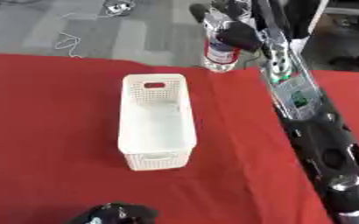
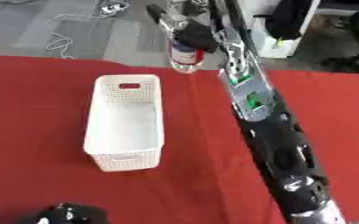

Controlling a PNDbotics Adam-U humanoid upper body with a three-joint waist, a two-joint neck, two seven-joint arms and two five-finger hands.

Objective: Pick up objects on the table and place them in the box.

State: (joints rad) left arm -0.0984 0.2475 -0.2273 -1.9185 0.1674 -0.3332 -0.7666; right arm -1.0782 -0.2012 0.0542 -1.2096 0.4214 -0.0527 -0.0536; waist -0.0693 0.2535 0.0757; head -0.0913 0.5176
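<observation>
A clear plastic bottle point(image 1: 222, 52) with a red label is upright at the far edge of the red table point(image 1: 52, 113). My right hand point(image 1: 239, 33) is at its upper part, with fingers curled round it. My right arm point(image 1: 313, 131) runs up the right side of the table to it. I cannot tell whether the bottle's base touches the cloth. A white perforated box point(image 1: 156, 151) sits mid-table, lengthwise, and nothing shows inside it. My left hand point(image 1: 115, 214) shows as a dark shape at the lower left edge.
Beyond the table's far edge lies grey floor with white cables point(image 1: 66, 41). Dark objects point(image 2: 290, 17) stand on the floor at the upper right. Red cloth stretches left of the box and between the box and my right arm.
</observation>
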